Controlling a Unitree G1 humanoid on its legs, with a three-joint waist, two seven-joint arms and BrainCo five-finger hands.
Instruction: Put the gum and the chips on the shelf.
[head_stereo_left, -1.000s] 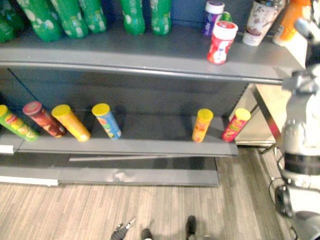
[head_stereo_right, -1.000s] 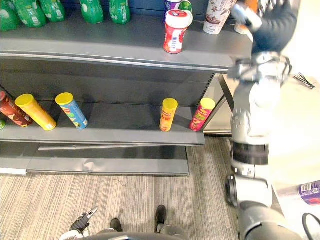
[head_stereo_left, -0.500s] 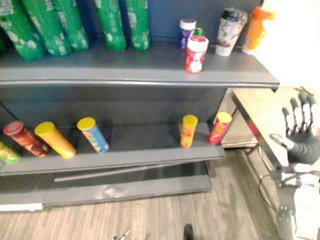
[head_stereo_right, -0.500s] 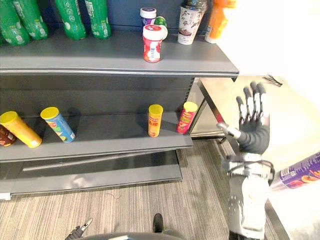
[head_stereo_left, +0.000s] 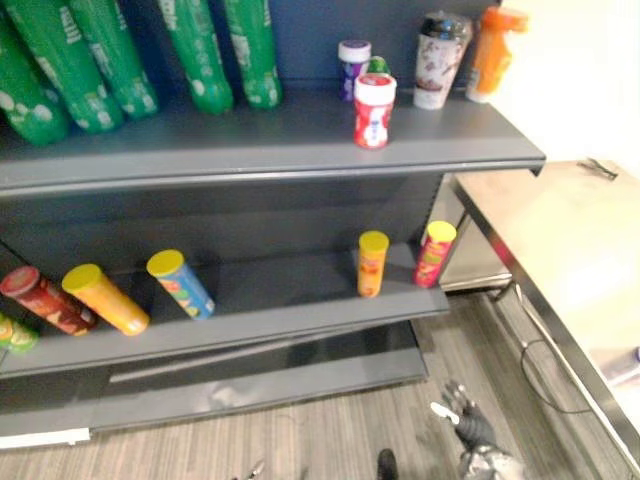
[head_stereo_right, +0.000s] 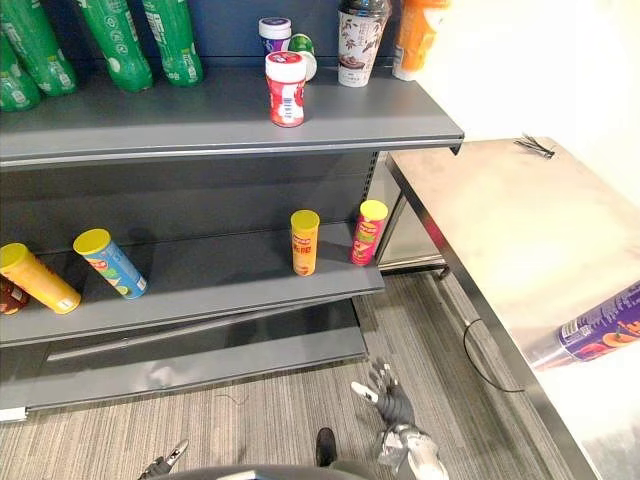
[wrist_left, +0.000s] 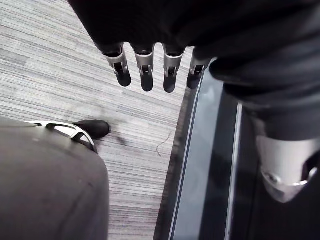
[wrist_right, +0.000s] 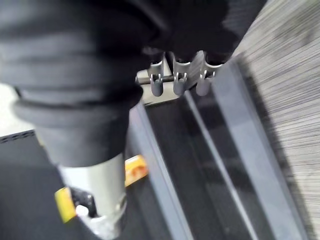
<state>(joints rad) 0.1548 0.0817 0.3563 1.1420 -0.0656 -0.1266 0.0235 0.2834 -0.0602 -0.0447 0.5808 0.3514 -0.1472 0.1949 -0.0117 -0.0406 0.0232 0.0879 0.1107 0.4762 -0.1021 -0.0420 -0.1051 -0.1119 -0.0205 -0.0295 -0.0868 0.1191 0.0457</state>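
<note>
You are seeing your right hand (wrist_right: 179, 82) hanging with fingers straight, holding nothing, over the floor beside the grey shelf (wrist_right: 165, 200). An orange can (wrist_right: 135, 170) is showing beside the thumb (wrist_right: 97, 200), with striped floor (wrist_right: 285, 100) alongside.

Both eye views are looking steeply down from the head at the dark grey two-tier metal shelf (head_stereo_left: 300, 150), the striped grey carpet floor (head_stereo_right: 280, 420) and the brushed steel table (head_stereo_right: 500, 230), sharing nearly everything; the right one is taking in more table. Each wrist view is peering closely along its own fingers: the left hand (wrist_left: 145, 75) toward floor and shelf base, the right hand (wrist_right: 179, 82) toward lower shelf boards.
</note>
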